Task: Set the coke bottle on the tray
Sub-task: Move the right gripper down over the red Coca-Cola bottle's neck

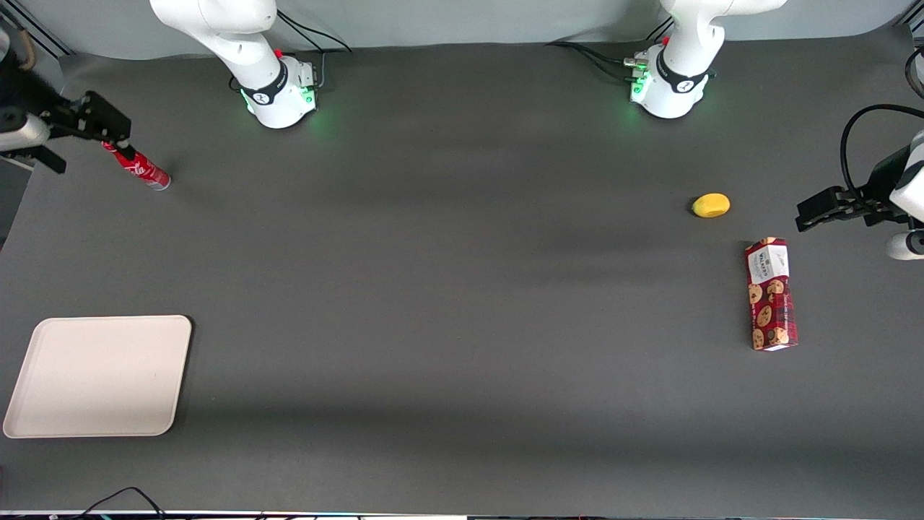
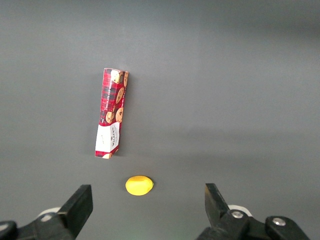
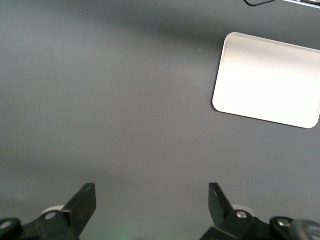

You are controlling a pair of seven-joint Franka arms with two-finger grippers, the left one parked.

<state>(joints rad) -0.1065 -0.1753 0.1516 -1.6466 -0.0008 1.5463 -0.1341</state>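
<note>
The dark grey matte bench is lit evenly and moderately from overhead; broad, soft shadow bands are cast across it. A green glow is thrown around the white arm bases. The cream-white rectangular tray is rendered close to overexposure. The black pincer, at the working arm's end of the bench with fingers spread, is reproduced dark and slightly soft.

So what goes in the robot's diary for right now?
gripper: open, high above table, not holding | coke bottle: lying on table | tray: bare, nearer front camera | step: grasp pending
</note>
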